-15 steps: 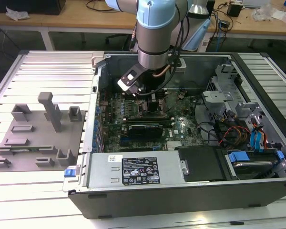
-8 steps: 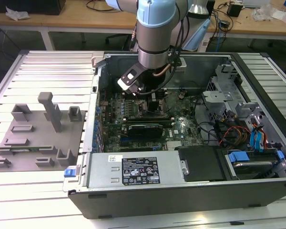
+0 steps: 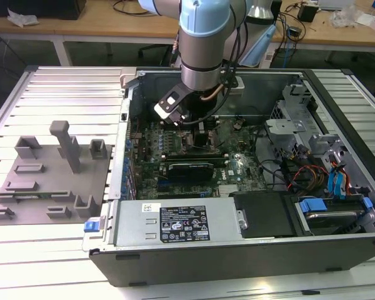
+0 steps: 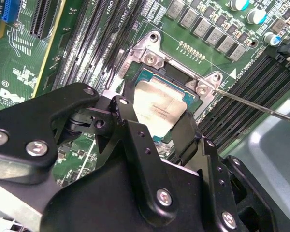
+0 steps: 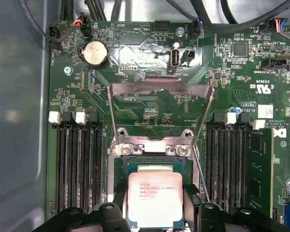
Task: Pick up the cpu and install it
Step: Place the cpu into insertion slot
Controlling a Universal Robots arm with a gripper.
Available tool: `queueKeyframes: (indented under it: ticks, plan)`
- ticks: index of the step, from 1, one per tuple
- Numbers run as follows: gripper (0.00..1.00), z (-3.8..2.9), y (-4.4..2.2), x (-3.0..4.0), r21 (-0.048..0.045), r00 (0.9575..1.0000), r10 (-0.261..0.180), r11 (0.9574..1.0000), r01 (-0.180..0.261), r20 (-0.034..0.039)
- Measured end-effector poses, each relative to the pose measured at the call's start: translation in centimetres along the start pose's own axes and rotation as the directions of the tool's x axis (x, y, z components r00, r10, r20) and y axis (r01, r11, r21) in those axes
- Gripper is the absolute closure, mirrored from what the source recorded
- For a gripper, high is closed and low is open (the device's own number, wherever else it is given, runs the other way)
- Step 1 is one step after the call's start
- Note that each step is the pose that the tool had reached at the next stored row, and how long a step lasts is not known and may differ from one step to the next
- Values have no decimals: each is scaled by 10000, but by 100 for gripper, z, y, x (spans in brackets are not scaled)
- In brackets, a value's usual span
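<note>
The cpu (image 5: 155, 197) is a flat square chip with a silvery lid. It sits low over the motherboard's socket (image 5: 150, 145), and I cannot tell whether it rests in it. My gripper (image 5: 154, 215) is shut on the cpu, one black finger against each of two opposite edges. The second wrist view shows the same grip, gripper (image 4: 154, 121) around the cpu (image 4: 159, 107). The socket's metal load plate (image 5: 160, 89) stands swung open, and the thin lever (image 4: 261, 108) sticks out sideways. In the exterior view the gripper (image 3: 199, 132) reaches down inside the open computer case (image 3: 237, 256).
Rows of black memory slots (image 5: 79, 164) flank the socket on both sides. An expansion card (image 3: 189, 169), the power supply (image 3: 175, 226) and drive bays with cables (image 3: 319, 169) crowd the case. A grey fixture with upright blocks (image 3: 50, 178) lies on the slatted table at the exterior view's left.
</note>
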State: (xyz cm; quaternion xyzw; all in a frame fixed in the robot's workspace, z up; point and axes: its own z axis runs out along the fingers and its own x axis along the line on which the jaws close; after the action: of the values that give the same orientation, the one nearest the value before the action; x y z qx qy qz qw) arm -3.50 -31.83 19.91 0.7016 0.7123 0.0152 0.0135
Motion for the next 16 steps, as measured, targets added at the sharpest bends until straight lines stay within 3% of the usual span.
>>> queueKeyframes:
  ticks: [6,9,16]
  plan:
    - [46,3,13,0,1,10000,41,10000,-41,3]
    - [46,5,14,-1,1,10000,52,10000,-52,51]
    - [46,14,13,0,0,10000,55,10000,-55,51]
